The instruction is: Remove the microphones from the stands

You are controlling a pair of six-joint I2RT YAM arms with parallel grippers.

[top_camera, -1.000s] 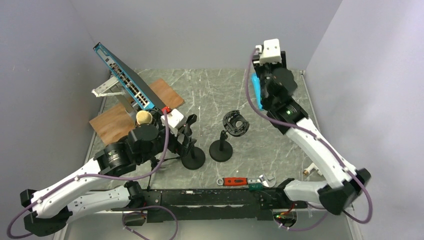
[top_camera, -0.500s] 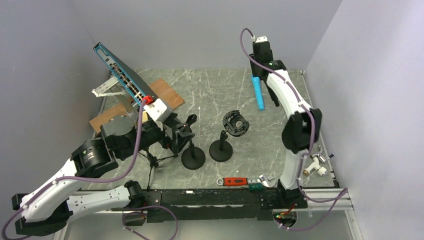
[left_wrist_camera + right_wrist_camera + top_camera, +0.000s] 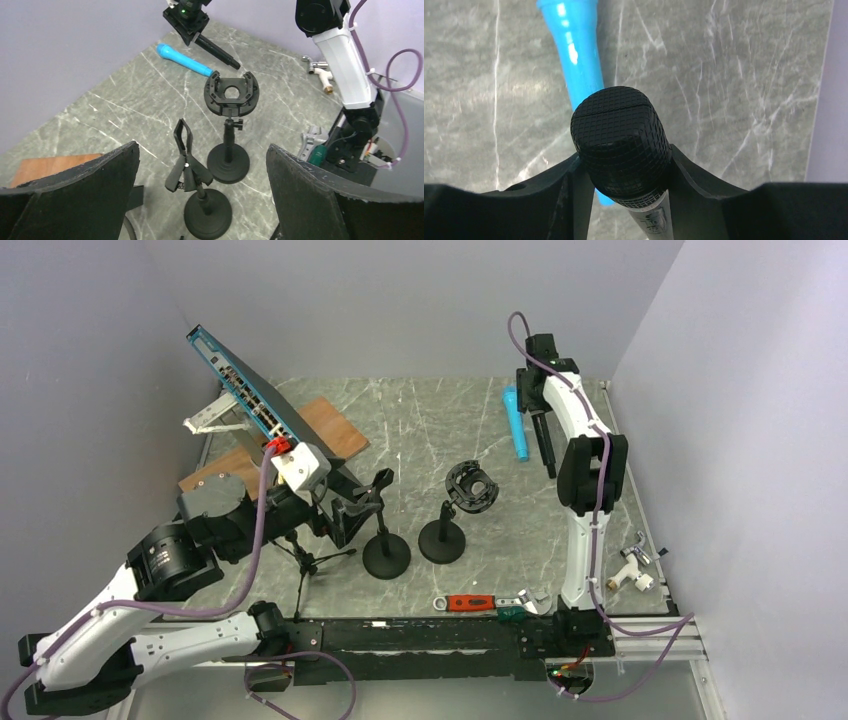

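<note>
The right gripper [image 3: 623, 167] is clamped on the black microphone [image 3: 619, 130], held at the table's [image 3: 420, 430] one o'clock beside the blue microphone [image 3: 515, 425], seemingly for setting down; the clip stand [image 3: 385, 540] and ring stand [image 3: 445, 530] sit bare; the left gripper [image 3: 345, 512], jaws wide apart, waits at the clip stand's nine o'clock.

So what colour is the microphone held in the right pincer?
The microphone is black, with a cross-hatched grille; right wrist view shows it best.

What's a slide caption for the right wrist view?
Right gripper shut on the black microphone, its grille head toward the camera, blue microphone lying on the marbled table behind.
</note>
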